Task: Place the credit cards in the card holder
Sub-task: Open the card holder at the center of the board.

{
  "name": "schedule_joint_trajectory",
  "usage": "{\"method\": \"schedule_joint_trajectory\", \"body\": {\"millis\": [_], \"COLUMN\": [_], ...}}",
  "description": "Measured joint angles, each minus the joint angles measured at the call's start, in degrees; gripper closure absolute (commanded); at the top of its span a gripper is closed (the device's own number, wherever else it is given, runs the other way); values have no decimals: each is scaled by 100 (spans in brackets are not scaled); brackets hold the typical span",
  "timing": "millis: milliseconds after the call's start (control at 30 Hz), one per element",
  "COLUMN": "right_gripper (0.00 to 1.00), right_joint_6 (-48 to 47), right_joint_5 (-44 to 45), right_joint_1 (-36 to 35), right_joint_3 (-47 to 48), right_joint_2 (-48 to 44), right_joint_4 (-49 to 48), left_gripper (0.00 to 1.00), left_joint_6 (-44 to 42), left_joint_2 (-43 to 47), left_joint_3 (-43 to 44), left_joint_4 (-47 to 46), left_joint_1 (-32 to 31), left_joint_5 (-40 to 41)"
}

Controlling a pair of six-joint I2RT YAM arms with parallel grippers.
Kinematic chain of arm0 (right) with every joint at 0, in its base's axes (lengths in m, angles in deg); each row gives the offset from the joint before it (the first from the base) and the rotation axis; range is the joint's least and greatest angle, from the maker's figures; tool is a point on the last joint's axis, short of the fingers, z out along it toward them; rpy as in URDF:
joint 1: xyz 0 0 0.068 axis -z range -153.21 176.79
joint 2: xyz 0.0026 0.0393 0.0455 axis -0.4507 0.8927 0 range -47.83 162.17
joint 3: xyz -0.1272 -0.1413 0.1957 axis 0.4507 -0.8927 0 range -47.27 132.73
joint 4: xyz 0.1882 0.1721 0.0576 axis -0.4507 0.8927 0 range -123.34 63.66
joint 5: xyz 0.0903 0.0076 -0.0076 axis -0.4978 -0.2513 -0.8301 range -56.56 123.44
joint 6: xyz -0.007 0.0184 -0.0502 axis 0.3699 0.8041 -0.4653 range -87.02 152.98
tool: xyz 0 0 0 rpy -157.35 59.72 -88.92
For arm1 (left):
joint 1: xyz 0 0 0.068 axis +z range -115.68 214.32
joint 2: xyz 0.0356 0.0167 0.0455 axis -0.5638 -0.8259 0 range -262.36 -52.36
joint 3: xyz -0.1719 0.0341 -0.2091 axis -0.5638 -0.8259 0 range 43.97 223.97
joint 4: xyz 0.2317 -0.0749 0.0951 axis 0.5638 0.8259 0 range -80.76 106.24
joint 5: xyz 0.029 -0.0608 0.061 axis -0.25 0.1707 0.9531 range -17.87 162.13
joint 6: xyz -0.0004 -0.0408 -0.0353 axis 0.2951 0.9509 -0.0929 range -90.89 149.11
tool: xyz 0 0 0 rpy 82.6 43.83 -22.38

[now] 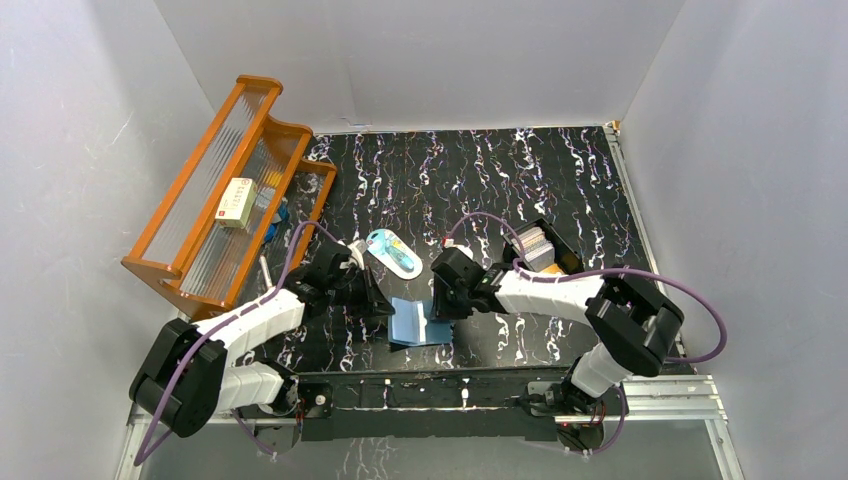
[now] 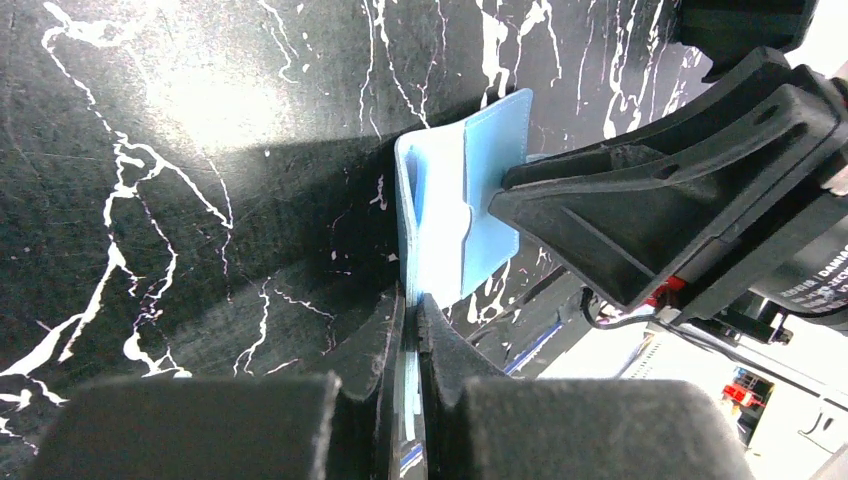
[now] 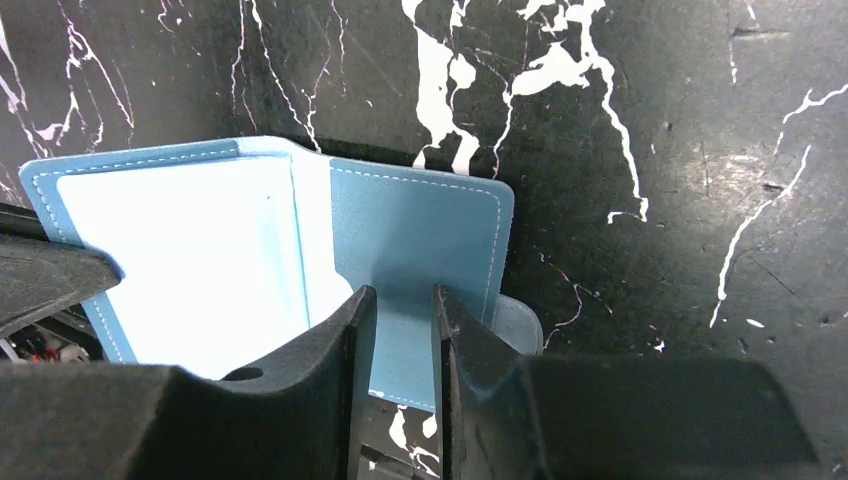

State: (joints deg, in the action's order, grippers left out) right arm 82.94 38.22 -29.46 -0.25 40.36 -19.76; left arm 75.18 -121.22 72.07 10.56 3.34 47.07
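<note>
The card holder (image 1: 418, 323) lies open on the black marbled table near the front edge, light blue inside. My left gripper (image 1: 384, 303) is shut on its left flap's edge; in the left wrist view the thin flap runs between the jaws (image 2: 411, 300) and the holder (image 2: 465, 190) stands up beyond them. My right gripper (image 1: 438, 310) hovers over the right flap (image 3: 420, 230), jaws (image 3: 402, 296) slightly apart with nothing between them. The holder's blue-grey closure tab pokes out beside the right finger. Credit cards (image 1: 535, 243) are stacked at the right.
The card stack sits in a black open-topped box (image 1: 562, 256). A light-blue oval item (image 1: 392, 251) lies behind the holder. An orange wooden rack (image 1: 225, 190) holding a cream box (image 1: 237, 202) stands at the left. Grey walls enclose the table.
</note>
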Motion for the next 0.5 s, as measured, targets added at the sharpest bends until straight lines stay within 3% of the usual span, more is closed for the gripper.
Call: {"method": "schedule_joint_trajectory", "body": {"millis": [100,367,500], "right_gripper": [65,66,65], "right_joint_6": [-22,-39,-42], "right_joint_5": [11,0,-4], "right_joint_1": [22,22,22], "right_joint_3": [-160,-295,-332], "right_joint_2": [-44,-83,-109], "right_joint_4": [-129,-337,-389], "left_gripper": [100,78,74], "left_joint_6": [-52,-216,-282], "left_joint_2": [0,2,2], "left_joint_3": [-26,-83,-114], "left_joint_4": [28,149,221], "left_joint_1": [0,0,0], "left_joint_5": [70,269,304]}}
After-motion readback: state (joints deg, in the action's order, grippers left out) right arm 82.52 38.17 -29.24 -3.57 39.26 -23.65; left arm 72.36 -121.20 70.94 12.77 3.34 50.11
